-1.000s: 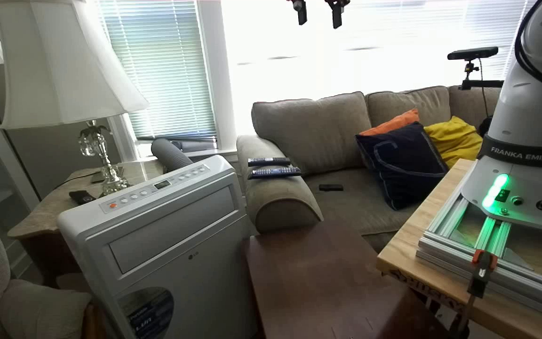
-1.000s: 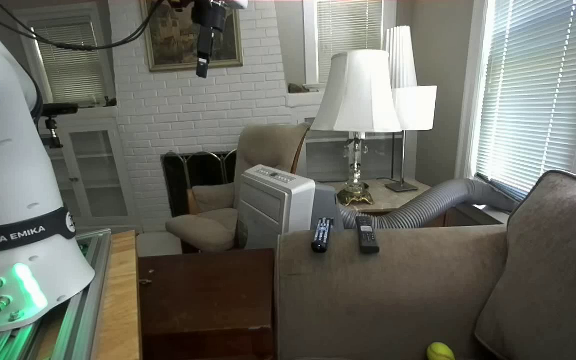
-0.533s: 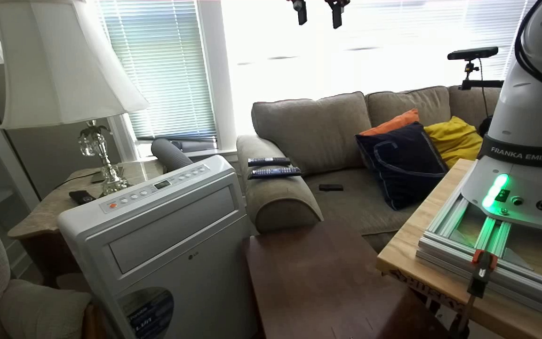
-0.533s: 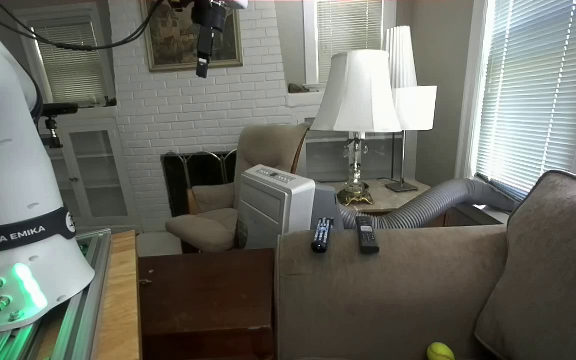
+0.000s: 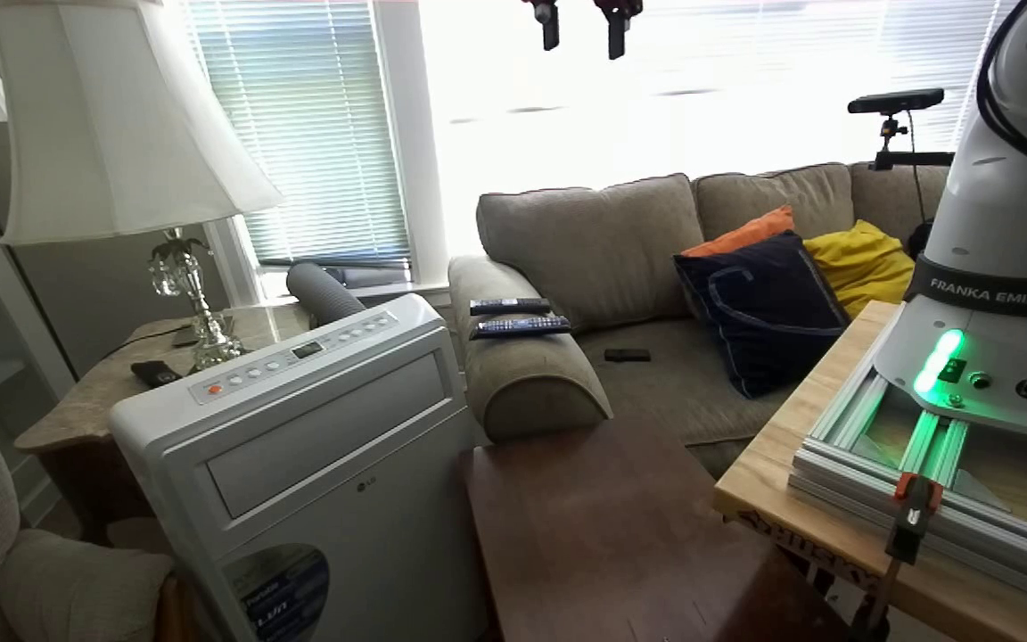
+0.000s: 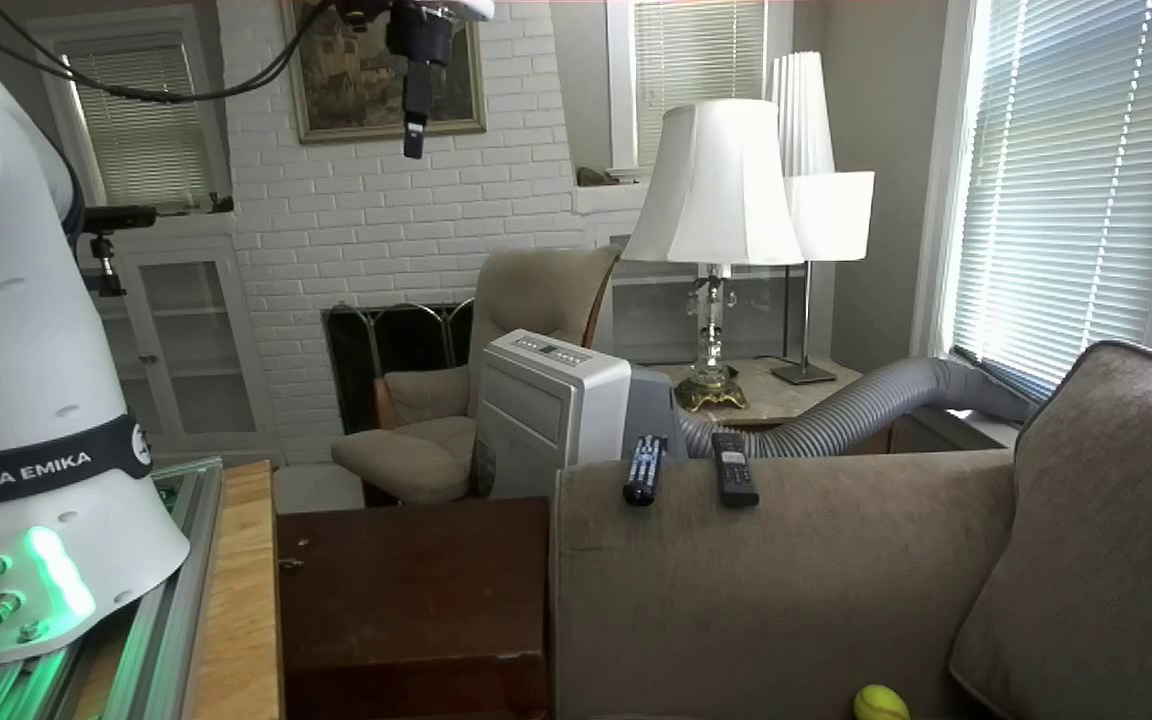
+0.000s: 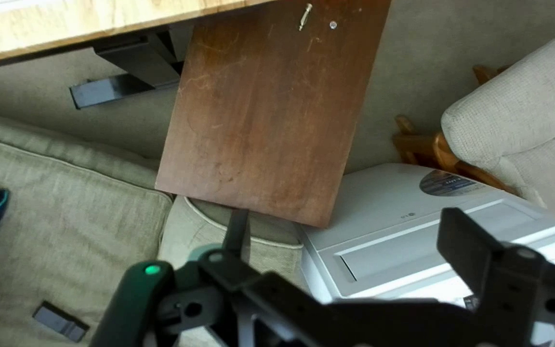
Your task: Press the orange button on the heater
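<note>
White plastic makes the body of the heater (image 5: 317,477), which in an exterior view stands at about seven o'clock from the gripper (image 5: 583,52). On the heater's top sits the orange button (image 5: 214,390), between eight and nine o'clock from the small screen (image 5: 308,349). The gripper hangs high, well apart from the heater, and its fingers (image 7: 468,248) are spread, with nothing held between them. So I judge that the work is at the approach, and the press is not yet done.

Some things could go wrong. If the fingers go down spread like this, one of them may push the neighbour button (image 5: 254,373), because the buttons sit close together in one row. In the wrist view the heater lies toward four o'clock, but I cannot find the orange button there; the gripper covers part of this area, so an aim by this view alone could miss. The lamp (image 5: 130,169) is near the heater, in an exterior view between eleven and twelve o'clock from the orange button, and the arm (image 5: 1004,205), if it swings too far, could knock it. Finally, a too hard push might make the heater slide or tip
</note>
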Motion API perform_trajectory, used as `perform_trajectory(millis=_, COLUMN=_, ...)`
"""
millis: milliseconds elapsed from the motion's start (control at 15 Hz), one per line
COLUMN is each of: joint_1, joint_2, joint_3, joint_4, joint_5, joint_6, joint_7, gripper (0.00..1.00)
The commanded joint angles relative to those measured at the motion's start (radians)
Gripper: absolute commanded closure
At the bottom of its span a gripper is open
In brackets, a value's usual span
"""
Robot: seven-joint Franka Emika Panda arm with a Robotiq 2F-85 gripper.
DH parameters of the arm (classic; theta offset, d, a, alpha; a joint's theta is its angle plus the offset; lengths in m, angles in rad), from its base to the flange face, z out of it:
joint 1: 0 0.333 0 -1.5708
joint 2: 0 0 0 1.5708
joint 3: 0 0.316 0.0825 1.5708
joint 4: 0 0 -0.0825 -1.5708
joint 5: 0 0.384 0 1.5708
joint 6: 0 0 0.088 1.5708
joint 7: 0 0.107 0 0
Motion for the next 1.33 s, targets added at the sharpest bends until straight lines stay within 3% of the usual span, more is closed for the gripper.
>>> perform_trajectory(millis=0, joint_1=0.041, joint_2=0.088, joint_3=0.047, joint_4=0.029, joint_5=-0.001, joint_6=0.141, joint_7=-0.037, gripper=0.0)
perform_trajectory(millis=333, joint_1=0.116, joint_2=0.282, joint_3=0.099, joint_4=0.145, joint_5=-0.058, joint_6=0.32, joint_7=-0.18, gripper=0.0)
perform_trajectory(millis=533, joint_1=0.148, joint_2=0.418, joint_3=0.116, joint_4=0.26, joint_5=-0.185, joint_6=0.405, joint_7=-0.223, gripper=0.0)
perform_trajectory(millis=733, joint_1=0.188, joint_2=0.533, joint_3=0.106, joint_4=0.365, joint_5=-0.323, joint_6=0.492, joint_7=-0.264, gripper=0.0)
perform_trajectory(millis=933, joint_1=0.235, joint_2=0.633, joint_3=0.087, joint_4=0.428, joint_5=-0.425, joint_6=0.692, joint_7=-0.25, gripper=0.0)
perform_trajectory(millis=1267, joint_1=0.31, joint_2=0.781, joint_3=0.042, joint_4=0.504, joint_5=-0.436, joint_6=0.952, joint_7=-0.237, gripper=0.0)
